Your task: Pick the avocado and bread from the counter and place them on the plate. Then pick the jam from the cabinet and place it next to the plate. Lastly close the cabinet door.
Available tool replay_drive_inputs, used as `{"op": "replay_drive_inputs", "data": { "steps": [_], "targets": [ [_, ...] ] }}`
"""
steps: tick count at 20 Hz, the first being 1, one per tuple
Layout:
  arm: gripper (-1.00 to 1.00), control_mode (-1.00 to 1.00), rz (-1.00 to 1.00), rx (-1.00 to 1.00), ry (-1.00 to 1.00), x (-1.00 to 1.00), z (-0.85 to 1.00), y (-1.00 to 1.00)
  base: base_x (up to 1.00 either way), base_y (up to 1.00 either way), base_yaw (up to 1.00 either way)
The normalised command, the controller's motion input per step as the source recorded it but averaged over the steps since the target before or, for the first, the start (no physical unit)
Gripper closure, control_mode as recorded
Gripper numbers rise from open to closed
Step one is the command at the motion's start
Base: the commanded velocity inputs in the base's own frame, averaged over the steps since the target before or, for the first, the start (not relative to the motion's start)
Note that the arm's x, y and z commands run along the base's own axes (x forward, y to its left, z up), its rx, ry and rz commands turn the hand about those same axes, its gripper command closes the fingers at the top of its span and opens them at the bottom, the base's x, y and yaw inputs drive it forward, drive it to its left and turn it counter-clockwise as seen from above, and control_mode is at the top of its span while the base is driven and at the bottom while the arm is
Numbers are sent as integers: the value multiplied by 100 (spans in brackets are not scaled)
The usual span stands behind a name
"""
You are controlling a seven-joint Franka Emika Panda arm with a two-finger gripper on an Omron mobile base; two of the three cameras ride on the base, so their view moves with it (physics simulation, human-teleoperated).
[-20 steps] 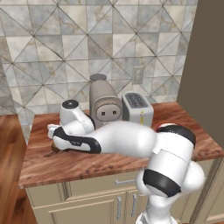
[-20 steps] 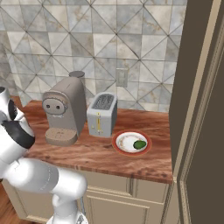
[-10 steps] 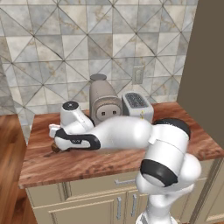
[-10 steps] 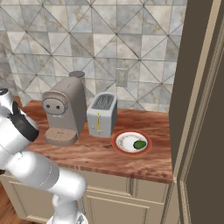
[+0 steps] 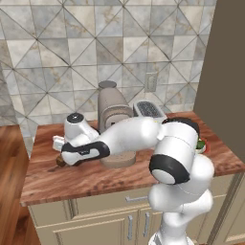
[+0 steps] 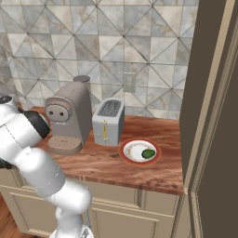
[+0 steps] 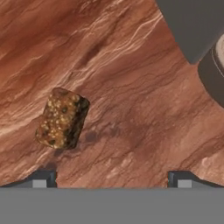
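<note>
The gripper (image 7: 109,177) hangs low over the counter (image 7: 131,87) with its 2 fingers spread wide and empty, so the bread (image 7: 62,118) can fit between them. The bread lies flat on the wood, a bit to one side. The avocado (image 6: 148,153) already sits on the plate (image 6: 130,157).

Place was home kitchen, rendered. Evidence: reddish-brown wood-grain counter (image 6: 153,169) over beige drawers (image 5: 129,198) and panelled doors with metal handles; backsplash (image 6: 116,42) of grey-beige marbled triangular tiles; wall outlet (image 6: 128,82) set in tiles. Coffee machine (image 6: 69,118) and silver toaster (image 6: 108,122) stood side by side on counter; white plate (image 6: 139,152) with orange-red rim lay near toaster. Tall dark brown cabinet (image 6: 209,116) rose at counter's end. Wood-plank floor (image 5: 12,186) beside units.
</note>
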Motion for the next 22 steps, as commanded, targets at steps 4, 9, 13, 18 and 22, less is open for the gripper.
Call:
{"op": "replay_drive_inputs", "data": {
  "steps": [4,9,13,18,22],
  "targets": [
    [-100,-100,-6,0,5,27,-10,33,0,0,0],
    [-100,-100,-2,0,4,24,-10,23,0,0,0],
    [-100,-100,0,-3,1,21,-12,18,0,0,0],
    [-100,-100,0,-6,0,16,-9,16,0,0,0],
    [-100,-100,0,-5,0,19,-3,11,0,0,0]
  ]
}}
